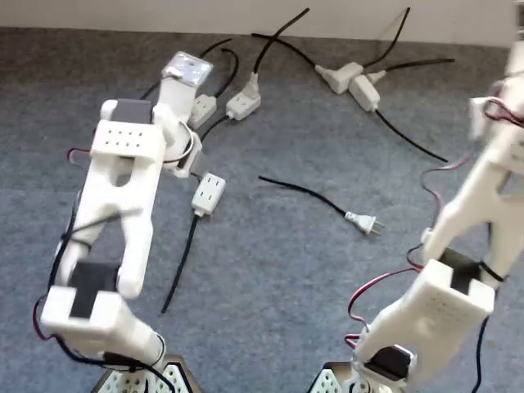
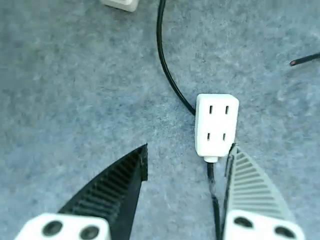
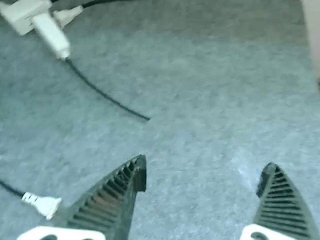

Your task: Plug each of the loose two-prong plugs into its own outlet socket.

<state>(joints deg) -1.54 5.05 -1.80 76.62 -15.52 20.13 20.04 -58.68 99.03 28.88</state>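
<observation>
A loose two-prong plug (image 1: pixel 364 221) on a short black cord lies on the grey carpet right of centre; the right wrist view has the plug (image 3: pixel 42 204) beside one finger. My left gripper (image 1: pixel 192 164) hovers open just above a white outlet socket (image 1: pixel 209 192). In the left wrist view that socket (image 2: pixel 216 125) lies face up with two pairs of slots, just off the tip of one finger (image 2: pixel 245 185), and the left gripper (image 2: pixel 189 150) holds nothing. My right gripper (image 3: pixel 205 164) is open over bare carpet.
Two more white sockets (image 1: pixel 243 102) (image 1: pixel 202 106) lie behind the left arm. At the back, a socket (image 1: pixel 340 78) has a plug (image 1: pixel 364 92) joined to it. Black cords trail across the carpet. The right arm (image 1: pixel 491 172) stands at the right edge.
</observation>
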